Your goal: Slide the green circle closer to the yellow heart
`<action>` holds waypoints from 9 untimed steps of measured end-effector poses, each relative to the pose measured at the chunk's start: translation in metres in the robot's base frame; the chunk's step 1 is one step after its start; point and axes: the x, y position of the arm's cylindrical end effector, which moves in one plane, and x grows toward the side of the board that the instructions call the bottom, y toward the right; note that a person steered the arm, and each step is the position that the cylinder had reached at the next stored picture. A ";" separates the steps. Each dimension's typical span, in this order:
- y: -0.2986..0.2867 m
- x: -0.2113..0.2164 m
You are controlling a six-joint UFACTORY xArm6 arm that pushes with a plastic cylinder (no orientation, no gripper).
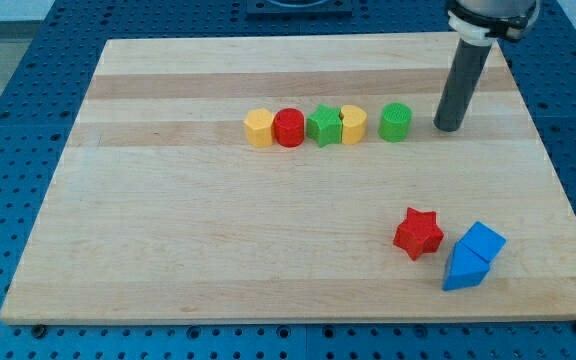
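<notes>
The green circle stands at the right end of a row of five blocks in the far half of the bench. Just to its left, with a small gap between them, is the yellow heart. Further left in the same row come a green star, a red cylinder and a yellow hexagon-like block, all close together.

The end effector is only a straight dark rod, so it has nothing to spread or press together and it pinches nothing. Its tip rests on the bench a little to the right of the green circle and does not touch it.

It seems the approach step is in hand: the tip is already on the correct side for pushing. The next move probably calls for a short push to the left, in line with the middle of the circle, so that it does not slip to the near or far side. A gentle push is better, because a long one may disturb the heart and the whole row.

Counted: two green blocks, two yellow, two red (the cylinder and a red star near the front right) and two blue blocks touching each other beside that star.
</notes>
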 end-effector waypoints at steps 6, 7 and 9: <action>-0.043 0.000; -0.044 0.000; -0.043 0.008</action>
